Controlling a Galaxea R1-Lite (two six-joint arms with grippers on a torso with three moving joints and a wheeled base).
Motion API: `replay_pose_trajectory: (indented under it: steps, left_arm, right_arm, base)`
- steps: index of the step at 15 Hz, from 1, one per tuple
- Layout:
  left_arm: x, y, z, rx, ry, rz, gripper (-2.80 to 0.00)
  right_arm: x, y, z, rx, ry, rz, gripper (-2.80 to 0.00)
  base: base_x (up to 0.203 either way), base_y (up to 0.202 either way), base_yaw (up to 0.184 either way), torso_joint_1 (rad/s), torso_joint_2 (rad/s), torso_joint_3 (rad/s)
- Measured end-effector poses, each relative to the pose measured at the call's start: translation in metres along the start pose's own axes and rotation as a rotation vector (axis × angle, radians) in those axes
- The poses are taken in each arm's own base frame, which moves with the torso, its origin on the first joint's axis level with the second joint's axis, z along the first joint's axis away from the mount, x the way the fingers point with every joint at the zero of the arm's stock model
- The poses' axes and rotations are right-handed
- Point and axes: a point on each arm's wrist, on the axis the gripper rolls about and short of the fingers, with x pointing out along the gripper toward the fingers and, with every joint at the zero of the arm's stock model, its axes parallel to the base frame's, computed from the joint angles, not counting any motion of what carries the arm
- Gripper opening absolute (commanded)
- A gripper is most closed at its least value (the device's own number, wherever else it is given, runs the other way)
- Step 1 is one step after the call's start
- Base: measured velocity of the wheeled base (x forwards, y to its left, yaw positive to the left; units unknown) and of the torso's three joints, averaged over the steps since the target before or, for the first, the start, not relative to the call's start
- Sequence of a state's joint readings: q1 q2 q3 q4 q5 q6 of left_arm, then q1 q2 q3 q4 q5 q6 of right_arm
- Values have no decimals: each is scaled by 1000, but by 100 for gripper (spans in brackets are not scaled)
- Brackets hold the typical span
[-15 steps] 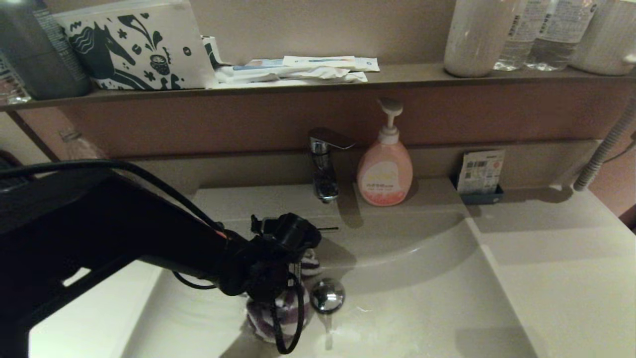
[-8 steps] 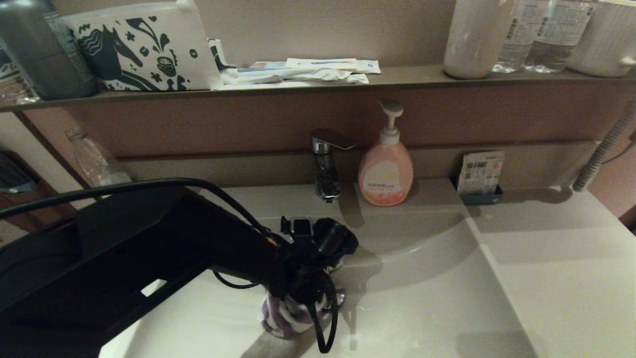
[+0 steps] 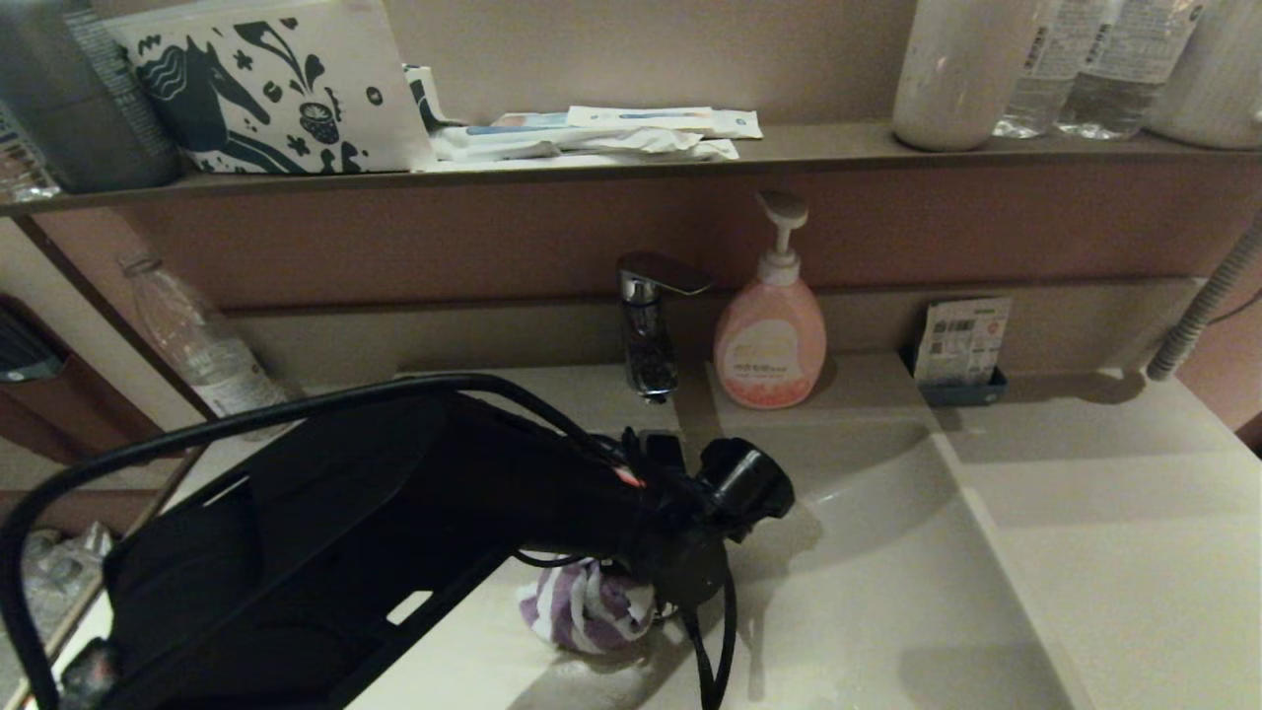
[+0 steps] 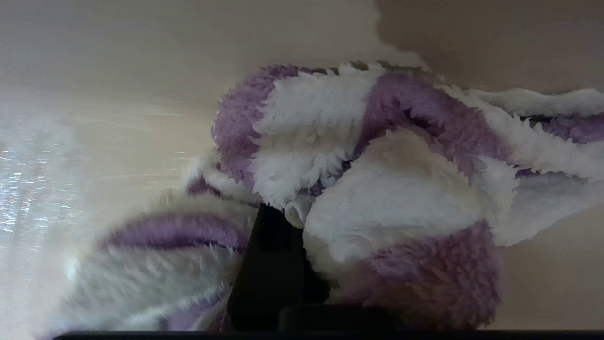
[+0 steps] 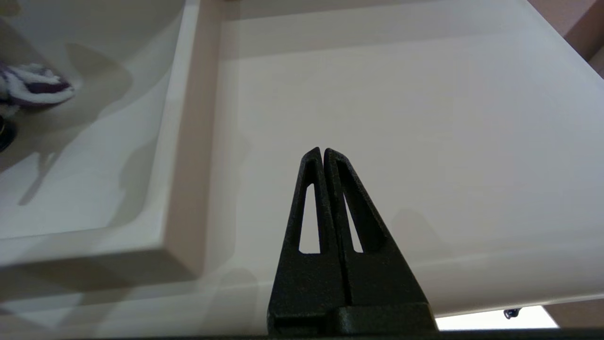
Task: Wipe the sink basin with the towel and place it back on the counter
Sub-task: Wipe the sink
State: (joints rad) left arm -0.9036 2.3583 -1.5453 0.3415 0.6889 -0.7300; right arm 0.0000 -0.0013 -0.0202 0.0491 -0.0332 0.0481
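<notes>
Left gripper (image 3: 646, 602), low in the centre of the head view, reaches down into the basin (image 3: 887, 582) with its arm filling the lower left; its fingers are hidden there behind the wrist. Beneath it the towel (image 3: 582, 611) sits bunched on the basin floor, in front of the tap (image 3: 646, 325) and soap bottle (image 3: 771, 335). Judging by this, the wiping looks to be under way: the towel is down in the bowl and not yet back on the counter (image 3: 1134, 513), so the rest of the wipe, the lift out and the set-down all remain.

From the left wrist view comes what the head view hides: one dark finger (image 4: 271, 269) is buried in the purple and white folds, so the gripper is closed on the towel, which presses on the pale basin surface with a wet sheen at the left edge.

Over in the right wrist view, the right gripper (image 5: 323, 153) hangs above the bare counter, fingers pressed together and holding nothing. Here the basin's right rim shows in the upper left, with a corner of the towel peeking in at the left edge.
</notes>
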Motion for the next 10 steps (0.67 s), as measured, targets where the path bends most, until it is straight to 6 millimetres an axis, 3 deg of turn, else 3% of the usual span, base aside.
replay_pose_trajectory:
  steps: [4,10]
  left_arm:
    - [-16,-31,-9,34,-3,-76,-280]
    - [-32,-50,-18,83,8,-92,-280]
  right_arm:
    - [0,0,0,0,0,0,-280]
    - [0,0,0,0,0,0,-280]
  base:
    - [0,0,0,0,0,0]
    - [0,0,0,0,0,0]
